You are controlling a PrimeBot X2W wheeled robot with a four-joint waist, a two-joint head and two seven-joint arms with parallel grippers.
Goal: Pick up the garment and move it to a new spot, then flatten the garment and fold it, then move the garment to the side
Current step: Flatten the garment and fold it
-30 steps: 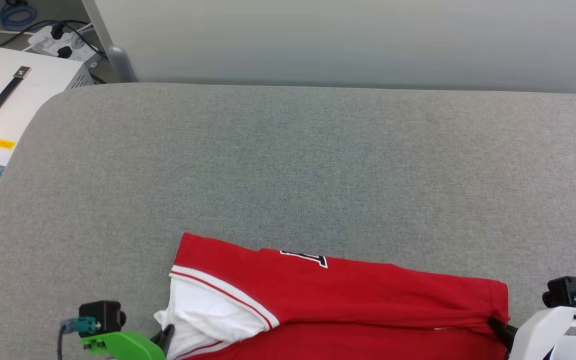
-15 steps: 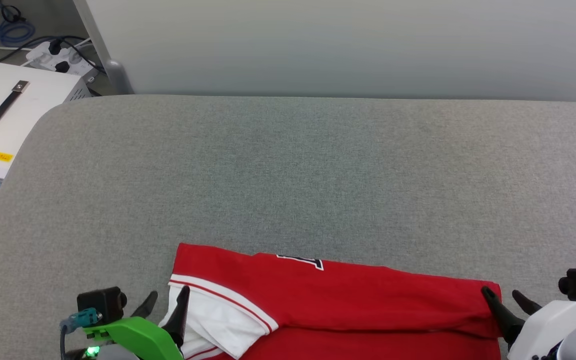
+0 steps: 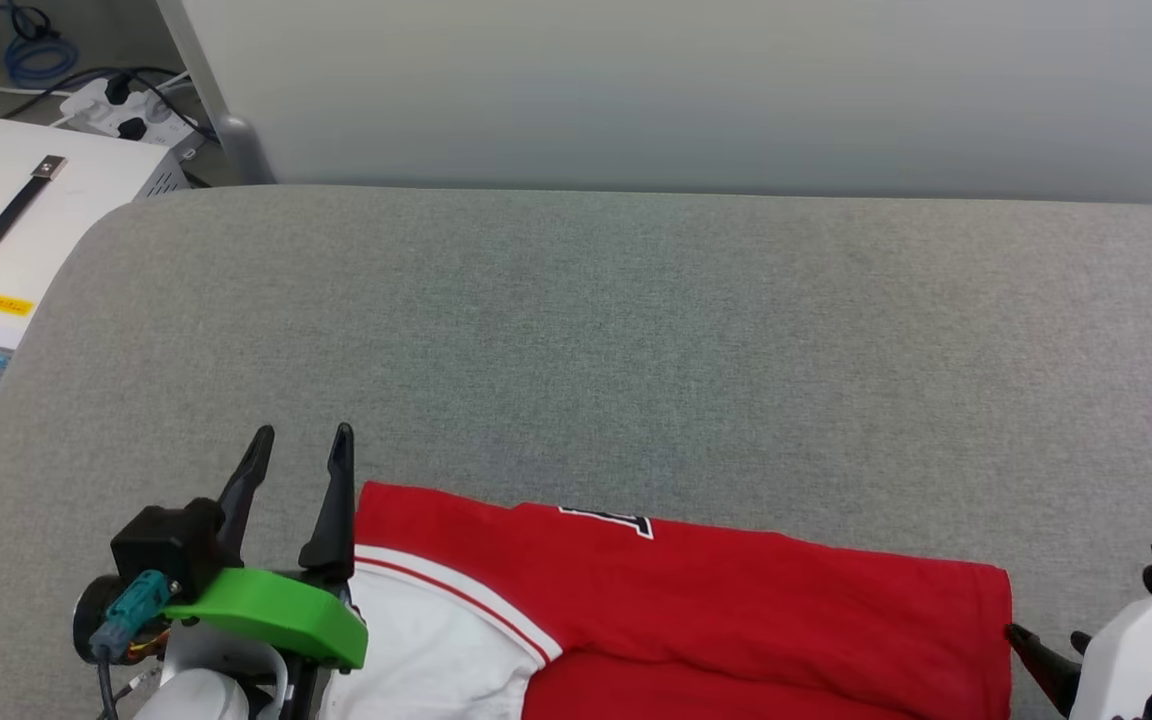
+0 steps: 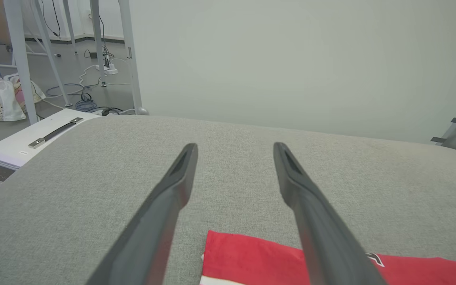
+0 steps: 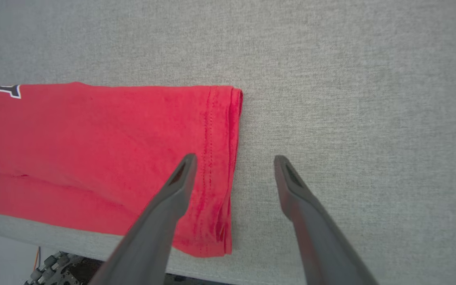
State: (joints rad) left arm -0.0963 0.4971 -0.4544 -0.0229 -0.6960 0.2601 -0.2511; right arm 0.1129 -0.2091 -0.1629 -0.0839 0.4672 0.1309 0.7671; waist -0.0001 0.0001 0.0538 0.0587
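The garment (image 3: 736,610) lies folded on the grey table (image 3: 586,330), along its near edge, and runs left to right from left of the middle to near the right side. It is mostly red. A white sleeve (image 3: 426,640) with red stripes shows at its left end, and part of a black-and-white numeral (image 3: 608,520) shows at its far edge. Its right end is a straight stitched hem (image 5: 228,158), which reaches almost to the table's near edge. The left gripper (image 3: 301,435) is at the garment's far left corner with its fingers pointing toward the far side. The fingers are spread well apart and hold nothing. In the left wrist view the left gripper (image 4: 234,145) is above the cloth, with the red corner (image 4: 251,257) under the gap and under one finger. The right gripper (image 3: 1046,636) is at the near right, just beside the hem. In the right wrist view the right gripper (image 5: 234,157) is also spread wide and empty, with one finger above the hem and the other above bare table. Whether that finger touches the fabric cannot be told. Off the table's far left corner stand a white box (image 3: 16,220) with a black handle and a power strip (image 3: 126,100) with plugs in it. A pale wall (image 3: 696,90) rises behind the table.
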